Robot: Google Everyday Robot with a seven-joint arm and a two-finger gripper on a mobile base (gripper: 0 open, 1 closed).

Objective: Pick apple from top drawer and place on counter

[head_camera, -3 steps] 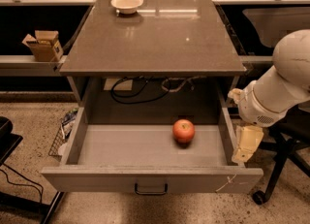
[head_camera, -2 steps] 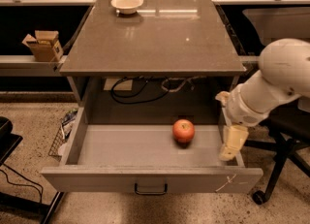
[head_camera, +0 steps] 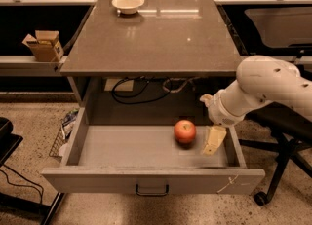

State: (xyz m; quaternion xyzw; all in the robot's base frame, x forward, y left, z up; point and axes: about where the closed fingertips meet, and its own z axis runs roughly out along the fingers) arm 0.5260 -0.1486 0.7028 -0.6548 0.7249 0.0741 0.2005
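The red-orange apple (head_camera: 185, 131) lies in the open grey top drawer (head_camera: 151, 181), right of its middle. My gripper (head_camera: 213, 141) hangs from the white arm on the right and reaches down into the drawer, just right of the apple and a little apart from it. The brown-grey counter (head_camera: 156, 36) lies above and behind the drawer.
A white shallow bowl (head_camera: 127, 3) stands at the counter's back edge, left of the middle. A cardboard box (head_camera: 44, 45) sits on a shelf at the left. Black cables (head_camera: 141, 87) hang behind the drawer. An office chair base (head_camera: 278, 170) stands at the right.
My arm has swung left and the gripper has moved from outside the drawer's right wall into the drawer, close to the apple. The apple has not moved.
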